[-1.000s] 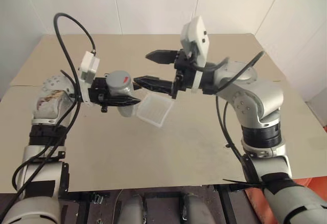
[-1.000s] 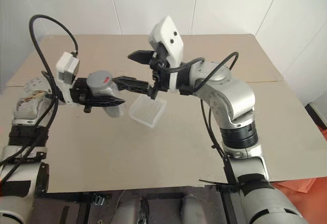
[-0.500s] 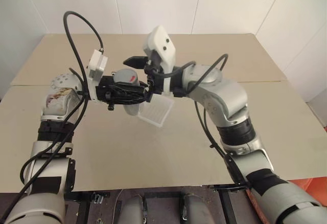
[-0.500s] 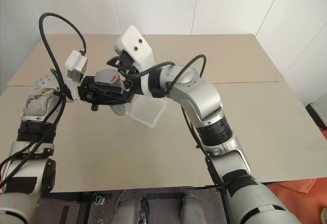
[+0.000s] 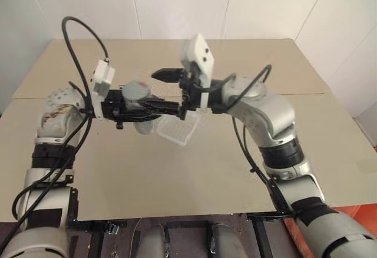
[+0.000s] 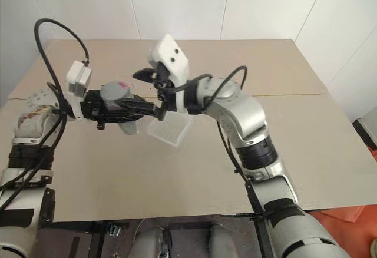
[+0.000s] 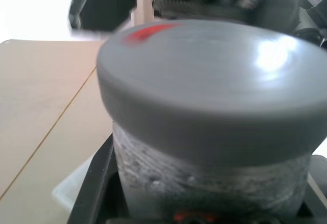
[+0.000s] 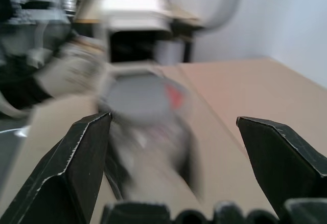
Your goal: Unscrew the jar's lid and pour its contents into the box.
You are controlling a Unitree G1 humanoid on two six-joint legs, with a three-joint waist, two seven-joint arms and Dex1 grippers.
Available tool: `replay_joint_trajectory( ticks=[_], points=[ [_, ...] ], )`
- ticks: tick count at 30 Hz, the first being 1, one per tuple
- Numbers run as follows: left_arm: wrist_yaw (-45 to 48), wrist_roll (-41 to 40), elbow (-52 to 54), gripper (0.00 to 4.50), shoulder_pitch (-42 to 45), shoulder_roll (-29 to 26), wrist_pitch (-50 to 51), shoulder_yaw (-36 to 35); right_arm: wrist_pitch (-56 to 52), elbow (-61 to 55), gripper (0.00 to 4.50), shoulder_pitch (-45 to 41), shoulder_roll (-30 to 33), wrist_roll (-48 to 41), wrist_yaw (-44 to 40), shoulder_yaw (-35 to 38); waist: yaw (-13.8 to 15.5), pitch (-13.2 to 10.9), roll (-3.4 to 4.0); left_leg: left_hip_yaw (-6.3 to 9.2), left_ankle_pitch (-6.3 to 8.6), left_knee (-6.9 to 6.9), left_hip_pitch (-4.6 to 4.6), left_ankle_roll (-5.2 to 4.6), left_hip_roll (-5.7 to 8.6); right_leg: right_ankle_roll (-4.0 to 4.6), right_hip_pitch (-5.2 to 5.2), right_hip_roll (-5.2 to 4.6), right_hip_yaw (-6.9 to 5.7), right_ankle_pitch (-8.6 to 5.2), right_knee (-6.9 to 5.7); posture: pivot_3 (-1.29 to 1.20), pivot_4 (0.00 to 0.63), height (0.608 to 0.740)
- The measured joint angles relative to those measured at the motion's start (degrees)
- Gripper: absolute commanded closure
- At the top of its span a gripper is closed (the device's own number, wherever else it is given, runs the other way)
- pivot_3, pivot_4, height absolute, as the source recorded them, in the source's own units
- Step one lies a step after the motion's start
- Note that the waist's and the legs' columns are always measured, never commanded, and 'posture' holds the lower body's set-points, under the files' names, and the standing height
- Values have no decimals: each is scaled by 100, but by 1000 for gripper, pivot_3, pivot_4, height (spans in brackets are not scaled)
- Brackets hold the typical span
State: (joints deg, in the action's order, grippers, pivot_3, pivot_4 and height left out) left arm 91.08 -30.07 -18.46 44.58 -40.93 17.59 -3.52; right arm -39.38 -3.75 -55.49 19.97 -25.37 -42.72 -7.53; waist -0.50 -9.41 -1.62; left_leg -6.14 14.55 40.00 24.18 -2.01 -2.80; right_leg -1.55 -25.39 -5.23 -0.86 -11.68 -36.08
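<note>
My left gripper (image 5: 154,107) is shut on the jar (image 5: 141,122), holding it upright above the table. The grey lid (image 5: 135,90), with a red mark at its rim, sits on the jar and looms close in the left wrist view as the lid (image 7: 204,81) over the cloudy jar (image 7: 214,183). My right gripper (image 5: 156,91) stands open just right of the lid, one finger above and one below its level, not touching it. From the right wrist, the lid (image 8: 138,98) lies ahead between the fingers (image 8: 76,168). The box (image 5: 178,129) rests on the table below. The contents cannot be made out.
The tan table (image 5: 194,175) has open surface in front of and behind the box. A seam (image 5: 330,93) crosses the tabletop from side to side. White walls rise behind the far edge. Black cables loop above both wrists.
The open right gripper swung left until its fingers straddled the lid, then drew back to the right a little. The left gripper has kept its hold on the jar.
</note>
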Motion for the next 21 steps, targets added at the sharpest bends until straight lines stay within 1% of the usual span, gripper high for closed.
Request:
replay_joint_trajectory(
  ticks=[3, 7, 12, 16, 21],
  points=[
    [33, -51, 41, 2559, -18, -50, 4, -43, -1, 6, 42, 107, 177, 22, 14, 171, -21, 0, 0, 0, 0, -2, -1, 0, -2, 0, -2, 5, 3, 0, -1, 0, 150, 740],
    [0, -59, 163, 2559, -18, 26, 7, -6, -1, -297, 42, 273, 155, -37, -182, 61, -74, 0, 0, -1, -1, -5, -1, 1, -3, 0, -8, 8, 8, 0, -2, 0, 150, 740],
    [-75, -46, 85, 2559, -7, 116, -9, -6, -156, -858, 42, 277, 159, -336, -471, 13, -37, 0, 0, 0, -1, -3, -1, 1, -3, 0, -5, 7, 7, 0, -1, 0, 150, 740],
    [-85, -26, -52, 2559, 45, 243, -37, 20, -353, -1006, 42, 100, -128, -472, -289, -60, -33, 0, 0, 0, -1, 1, -2, 1, -2, 0, -4, 7, 6, 0, -5, 0, 150, 740],
    [-85, 61, -159, 2559, 222, 384, -110, 85, -364, -773, 42, -286, -668, -272, 138, -306, -37, 0, 0, 0, -1, 1, -1, 2, -2, 0, -5, 7, 6, 0, -5, 0, 150, 740]
  ],
)
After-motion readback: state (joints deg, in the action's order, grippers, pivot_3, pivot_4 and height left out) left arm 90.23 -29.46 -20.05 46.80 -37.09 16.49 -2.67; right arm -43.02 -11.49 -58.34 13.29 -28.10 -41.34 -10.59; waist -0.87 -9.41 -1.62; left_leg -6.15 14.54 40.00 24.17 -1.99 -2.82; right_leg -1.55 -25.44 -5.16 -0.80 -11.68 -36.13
